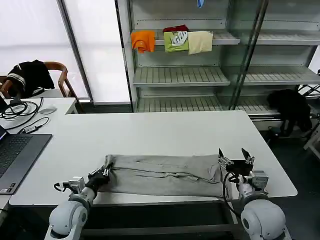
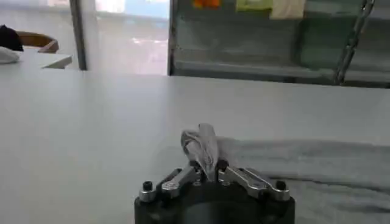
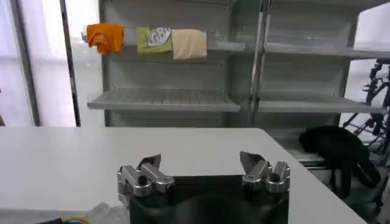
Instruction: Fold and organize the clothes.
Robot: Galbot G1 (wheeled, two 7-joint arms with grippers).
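Observation:
The light grey shirt (image 1: 162,175) lies folded into a long narrow band along the near edge of the white table (image 1: 165,132). My left gripper (image 1: 101,174) sits at the band's left end, shut on a pinch of grey cloth. In the left wrist view that bunched cloth (image 2: 203,146) rises between the closed fingers of the left gripper (image 2: 208,172), and the rest of the shirt stretches away to one side. My right gripper (image 1: 234,159) hovers at the band's right end, open and empty. In the right wrist view the right gripper (image 3: 200,162) has its fingers spread wide above bare table.
A laptop (image 1: 15,157), cables and a mouse (image 1: 47,110) lie on the left desk, beside a chair with a black garment (image 1: 30,75). Behind the table a metal shelf (image 1: 180,75) carries orange, green and cream folded clothes (image 1: 172,41). Another black garment (image 1: 290,107) hangs at the right.

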